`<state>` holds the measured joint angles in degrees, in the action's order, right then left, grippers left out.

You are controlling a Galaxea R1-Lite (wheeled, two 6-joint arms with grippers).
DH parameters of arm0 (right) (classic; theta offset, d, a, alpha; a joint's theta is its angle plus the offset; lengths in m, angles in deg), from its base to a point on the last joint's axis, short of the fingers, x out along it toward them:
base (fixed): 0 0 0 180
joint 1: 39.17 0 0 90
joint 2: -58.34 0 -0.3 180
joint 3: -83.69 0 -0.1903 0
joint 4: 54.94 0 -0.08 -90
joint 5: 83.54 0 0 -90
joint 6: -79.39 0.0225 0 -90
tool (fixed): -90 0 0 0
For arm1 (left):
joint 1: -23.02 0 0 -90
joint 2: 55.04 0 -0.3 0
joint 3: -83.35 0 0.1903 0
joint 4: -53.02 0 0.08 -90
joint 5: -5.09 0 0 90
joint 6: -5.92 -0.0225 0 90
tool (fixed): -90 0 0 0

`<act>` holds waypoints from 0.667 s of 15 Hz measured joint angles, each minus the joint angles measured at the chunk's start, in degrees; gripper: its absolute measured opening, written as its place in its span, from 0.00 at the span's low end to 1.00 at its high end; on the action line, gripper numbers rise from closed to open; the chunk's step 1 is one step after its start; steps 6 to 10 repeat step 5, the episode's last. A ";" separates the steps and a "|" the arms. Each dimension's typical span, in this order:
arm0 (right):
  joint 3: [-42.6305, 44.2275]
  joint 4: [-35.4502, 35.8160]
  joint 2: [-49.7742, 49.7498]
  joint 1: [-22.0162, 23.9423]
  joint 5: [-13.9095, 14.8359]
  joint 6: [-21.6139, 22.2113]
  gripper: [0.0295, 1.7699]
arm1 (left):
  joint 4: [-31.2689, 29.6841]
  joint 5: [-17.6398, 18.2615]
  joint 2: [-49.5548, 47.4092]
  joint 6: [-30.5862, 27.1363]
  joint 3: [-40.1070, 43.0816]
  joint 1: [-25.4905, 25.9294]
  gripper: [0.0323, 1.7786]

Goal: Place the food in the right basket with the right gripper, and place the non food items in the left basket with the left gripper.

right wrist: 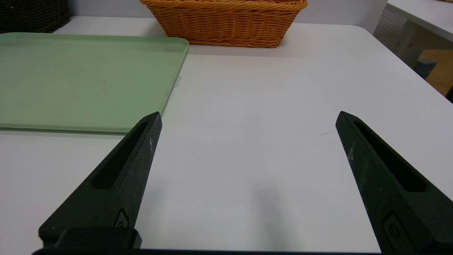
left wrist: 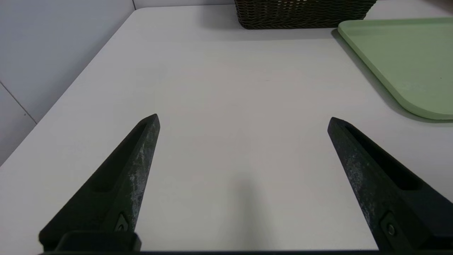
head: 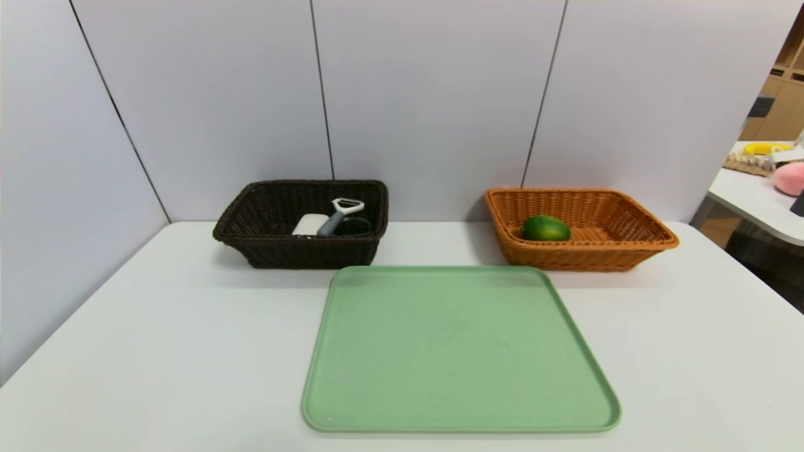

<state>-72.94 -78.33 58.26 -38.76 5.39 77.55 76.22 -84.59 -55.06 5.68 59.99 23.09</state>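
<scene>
— What's biggest here?
— The white table [head: 157, 351], with the green tray [head: 458, 351] lying on it, nothing on the tray.
— And the baskets?
— Both stand behind the tray: the dark brown wicker basket [head: 308, 253] on the left, the orange-tan wicker basket [head: 578, 257] on the right.
— The grippers?
— The left gripper [left wrist: 243, 116] is over the table's left part, spread wide and holding nothing. The right gripper [right wrist: 250, 112] is over the right part, likewise released and wide apart.
— Where's the food?
— The dark-green fruit [head: 545, 228] is inside the orange-tan one.
— The rest?
— In the brown one: the white rounded block [head: 310, 224], the white Y-peeler with its grey handle [head: 340, 216], and a dark-rimmed cup [head: 355, 226], partly hidden.
— So which step is it?
— Sorting looks finished, I'd say. The next move calls for no grasp, just keeping both arms clear.
</scene>
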 joint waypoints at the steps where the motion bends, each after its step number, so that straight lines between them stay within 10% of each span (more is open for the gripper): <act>1: 0.00 0.02 0.00 0.01 0.56 -0.02 0.96 | 0.00 0.02 0.00 -0.02 0.00 0.00 0.95; 10: 0.00 0.12 0.00 0.00 1.02 1.57 0.96 | 0.00 0.00 0.00 -0.02 0.00 0.00 0.95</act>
